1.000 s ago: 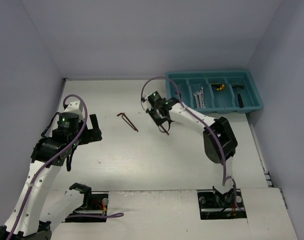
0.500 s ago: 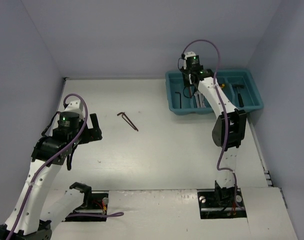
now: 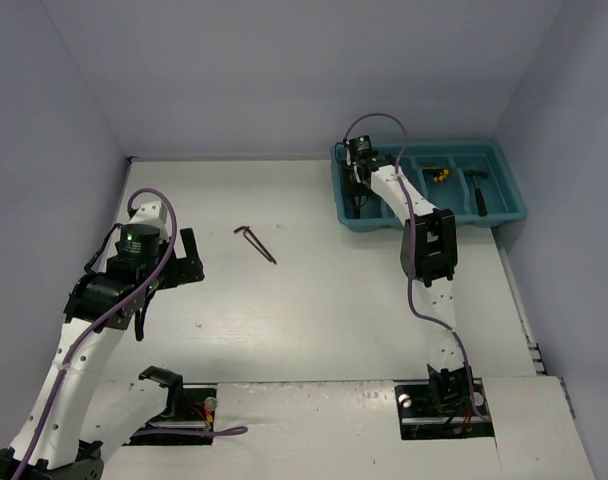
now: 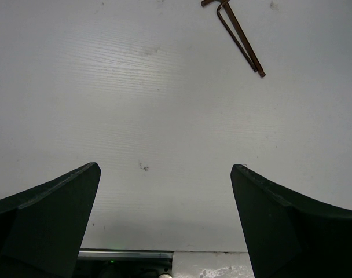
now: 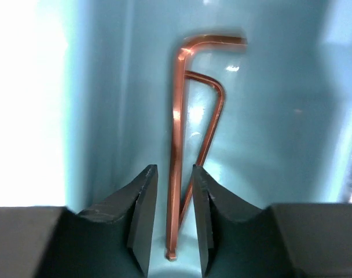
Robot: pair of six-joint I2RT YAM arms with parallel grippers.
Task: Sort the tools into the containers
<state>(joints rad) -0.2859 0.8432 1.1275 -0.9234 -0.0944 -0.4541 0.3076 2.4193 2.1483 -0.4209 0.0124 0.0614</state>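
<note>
Right gripper (image 5: 175, 169) barely parted around two hex keys (image 5: 176, 116) in teal tray's (image 3: 464, 221) leftmost compartment; left gripper (image 4: 164, 174) gapes wide, empty.

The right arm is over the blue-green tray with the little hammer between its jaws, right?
Not the hammer: the right wrist view shows two reddish hex keys between the right gripper's jaws. The hammer lies in the rightmost compartment of the tray. The rest is right: that gripper is over the tray.
</note>
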